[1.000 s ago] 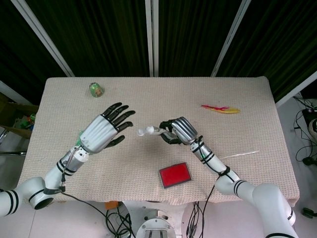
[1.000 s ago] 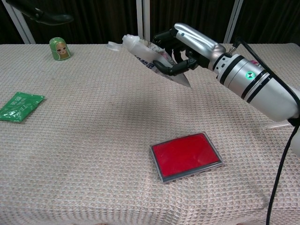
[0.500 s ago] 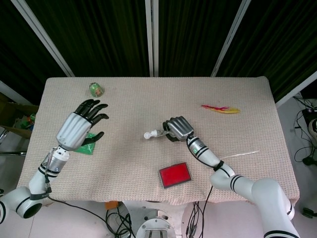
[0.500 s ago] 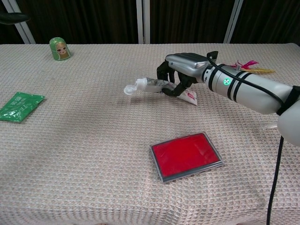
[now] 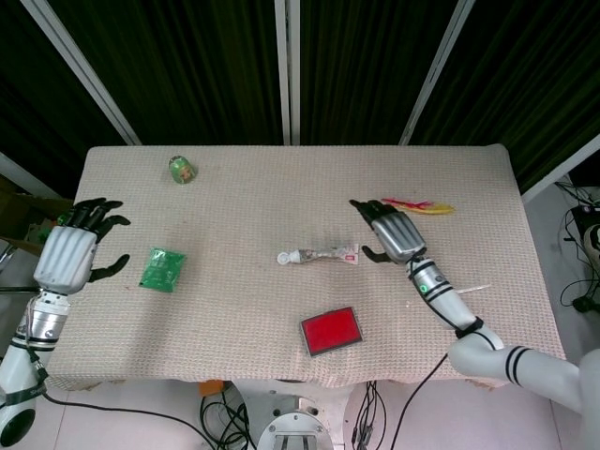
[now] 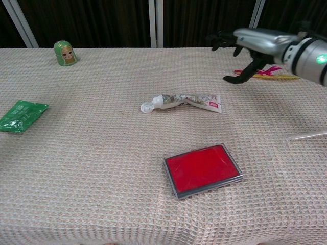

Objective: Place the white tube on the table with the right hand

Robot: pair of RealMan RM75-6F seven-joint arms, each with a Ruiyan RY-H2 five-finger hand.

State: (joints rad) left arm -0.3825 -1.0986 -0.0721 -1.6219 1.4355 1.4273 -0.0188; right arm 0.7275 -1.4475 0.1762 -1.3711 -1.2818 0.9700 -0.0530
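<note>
The white tube (image 5: 320, 255) (image 6: 182, 101) lies flat on the cloth near the table's middle, cap end pointing left, crumpled tail to the right. My right hand (image 5: 393, 231) (image 6: 249, 45) hovers just to the tube's right and above it, fingers spread, holding nothing and apart from the tube. My left hand (image 5: 69, 251) is far off at the table's left edge, fingers spread and empty; the chest view does not show it.
A red flat case (image 5: 331, 331) (image 6: 202, 169) lies in front of the tube. A green packet (image 5: 162, 268) (image 6: 21, 115) sits at the left, a small green figurine (image 5: 182, 170) (image 6: 65, 52) at the back left. A red-yellow feather (image 5: 418, 205) lies behind my right hand, a thin clear stick (image 5: 455, 292) to its right.
My right hand has let go of the tube, which now lies on the table, and has opened and drawn away to the right. My left hand has swung out to the left edge.
</note>
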